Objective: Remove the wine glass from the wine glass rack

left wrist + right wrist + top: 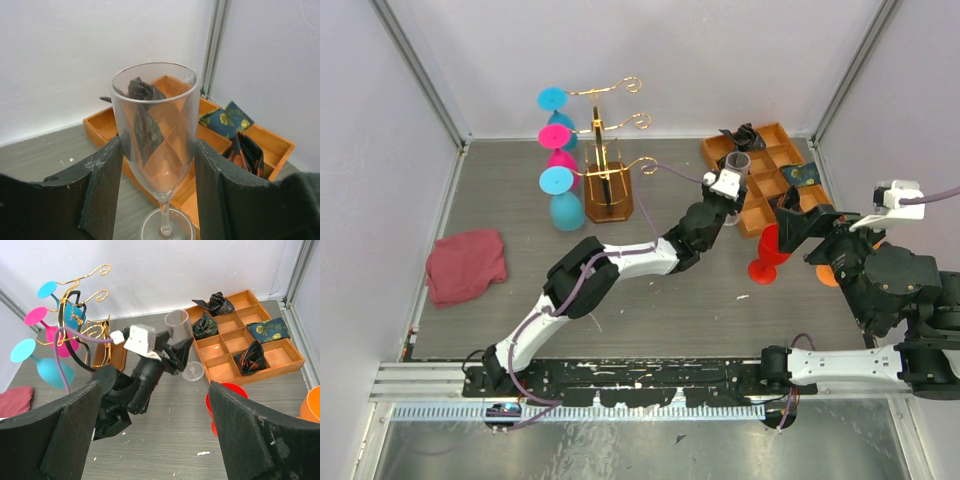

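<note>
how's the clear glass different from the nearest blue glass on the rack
The clear glass is see-through; the blue glass is opaque. The clear glass is held upright above the table in the left gripper; the blue glass hangs foot-up on the rack. Both are stemmed.

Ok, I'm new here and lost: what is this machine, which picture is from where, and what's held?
Two robot arms are bolted at a table's near edge. One picture looks down from above; the others come from a camera on each wrist. On the table: a gold wine glass rack hung with blue and pink glasses, an orange tray, a red cloth and a red glass. The left gripper grips a clear wine glass in the air beside the tray. The right gripper is open, empty.
</note>
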You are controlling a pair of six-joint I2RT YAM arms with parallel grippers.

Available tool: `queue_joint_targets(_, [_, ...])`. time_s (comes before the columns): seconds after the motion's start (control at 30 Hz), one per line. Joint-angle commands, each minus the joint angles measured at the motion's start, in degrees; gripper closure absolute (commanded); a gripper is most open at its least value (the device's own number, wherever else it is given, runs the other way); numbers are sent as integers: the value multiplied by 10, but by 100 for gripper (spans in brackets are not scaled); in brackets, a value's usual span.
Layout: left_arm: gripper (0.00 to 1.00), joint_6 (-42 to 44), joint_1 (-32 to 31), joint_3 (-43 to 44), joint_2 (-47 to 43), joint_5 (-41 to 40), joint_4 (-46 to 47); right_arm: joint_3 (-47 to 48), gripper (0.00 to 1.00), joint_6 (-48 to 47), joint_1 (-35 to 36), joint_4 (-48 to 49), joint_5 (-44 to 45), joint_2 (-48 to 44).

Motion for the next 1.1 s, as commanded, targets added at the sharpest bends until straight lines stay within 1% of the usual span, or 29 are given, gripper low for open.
queue_joint_targets(0.0, [71, 16, -18, 17, 34, -20, 56, 22, 8, 16, 3, -15, 18, -7])
queue_joint_targets(0.17, [68, 23, -21, -4, 38, -35, 56, 16, 8, 21, 3, -18, 19, -20])
queue_joint_targets(0.27, [67, 35, -22, -18, 39, -49, 74, 9, 9, 23, 3, -18, 21, -27])
queue_joint_targets(0.5, [66, 47, -23, -57, 9, -62, 98, 1, 9, 27, 3, -18, 22, -33])
queue_joint_targets(0.67, [65, 39, -25, -52, 24, -71, 100, 0, 9, 27, 4, -19, 18, -33])
queue_joint_targets(0.73, [63, 35, -29, -47, 31, -75, 97, 1, 9, 27, 4, -20, 16, -34])
queue_joint_targets(0.77, [60, 34, -30, -45, 33, -77, 97, 2, 9, 28, 3, -21, 16, -34])
queue_joint_targets(0.83, [47, 31, -34, -45, 35, -83, 97, 2, 9, 29, 3, -24, 16, -35])
queue_joint_targets(0.97, [30, 29, -37, -62, 29, -91, 99, 0, 9, 29, 3, -25, 16, -36])
queue_joint_targets(1.07, [10, 22, -39, -81, 20, -94, 105, -1, 9, 27, 4, -25, 17, -34])
